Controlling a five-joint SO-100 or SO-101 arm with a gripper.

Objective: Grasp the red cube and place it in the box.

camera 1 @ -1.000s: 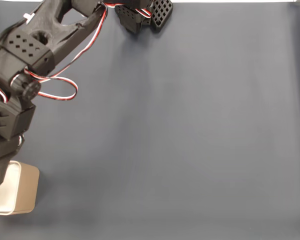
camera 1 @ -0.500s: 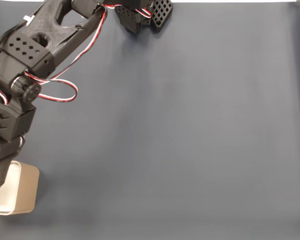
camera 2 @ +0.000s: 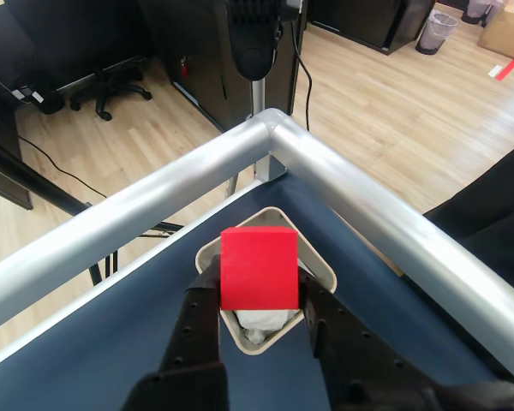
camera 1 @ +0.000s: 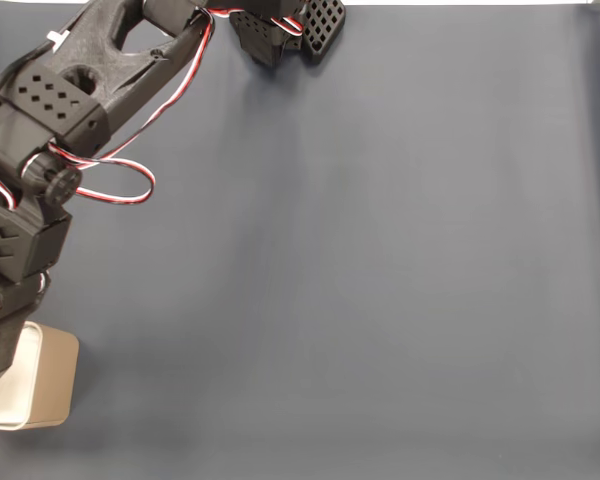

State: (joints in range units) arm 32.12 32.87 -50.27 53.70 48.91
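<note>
We hold the red cube (camera 2: 258,268) clenched by its left and right faces between our fingers (camera 2: 201,310) above the open box (camera 2: 320,267) at the worktop's (camera 1: 380,260) corner, and it looks light, stiff and matte, unlikely to slip.

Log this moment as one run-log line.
phase: carry | gripper: shut on red cube | position: cube held above box | released: no
</note>
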